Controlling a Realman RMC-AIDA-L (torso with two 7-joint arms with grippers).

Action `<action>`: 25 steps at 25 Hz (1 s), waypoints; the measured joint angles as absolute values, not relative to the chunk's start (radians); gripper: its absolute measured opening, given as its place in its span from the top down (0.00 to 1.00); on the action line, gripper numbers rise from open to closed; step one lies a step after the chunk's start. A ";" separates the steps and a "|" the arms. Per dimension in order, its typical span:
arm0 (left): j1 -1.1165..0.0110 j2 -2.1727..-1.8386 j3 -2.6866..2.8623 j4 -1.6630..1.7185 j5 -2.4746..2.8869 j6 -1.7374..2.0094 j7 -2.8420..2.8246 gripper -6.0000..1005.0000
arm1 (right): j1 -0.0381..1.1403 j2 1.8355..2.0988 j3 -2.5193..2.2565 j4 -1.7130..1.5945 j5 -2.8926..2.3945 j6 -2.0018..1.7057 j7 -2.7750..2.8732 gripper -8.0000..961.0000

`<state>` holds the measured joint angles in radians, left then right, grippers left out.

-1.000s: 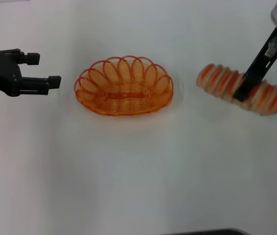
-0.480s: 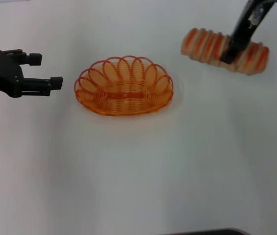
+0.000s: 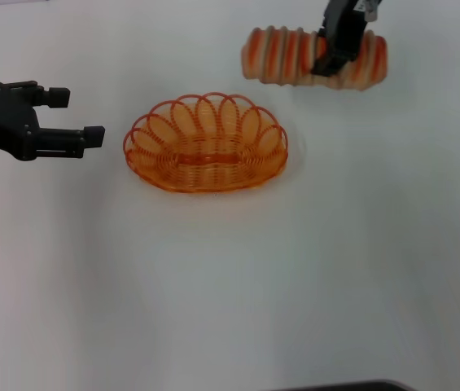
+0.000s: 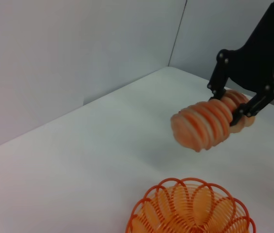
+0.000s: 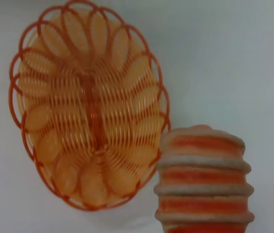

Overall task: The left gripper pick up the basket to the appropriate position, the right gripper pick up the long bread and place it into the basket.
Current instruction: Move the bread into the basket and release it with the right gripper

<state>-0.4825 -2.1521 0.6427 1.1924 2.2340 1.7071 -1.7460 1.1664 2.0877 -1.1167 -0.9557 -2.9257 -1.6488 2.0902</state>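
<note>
The orange wire basket [image 3: 206, 143] sits empty on the white table, also seen in the left wrist view [image 4: 191, 208] and the right wrist view [image 5: 88, 104]. My right gripper [image 3: 335, 57] is shut on the long bread [image 3: 291, 55] and holds it in the air beyond and to the right of the basket. The striped loaf also shows in the left wrist view [image 4: 203, 125] and the right wrist view [image 5: 202, 187]. My left gripper [image 3: 81, 118] is open and empty, level with the basket and a short way to its left, not touching it.
The white table [image 3: 230, 285] spreads all around the basket. A grey wall [image 4: 78, 48] stands behind the table's far edge. A dark edge [image 3: 352, 386] shows at the bottom of the head view.
My right gripper has lifted the long bread off the table and carried it up and to the left, toward the basket. The left gripper and the basket have not moved.
</note>
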 joint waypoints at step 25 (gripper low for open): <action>-0.486 -2.158 0.654 1.198 2.232 1.707 -1.750 0.12 | 1.160 2.103 -1.411 -0.934 -2.586 -1.540 2.187 0.61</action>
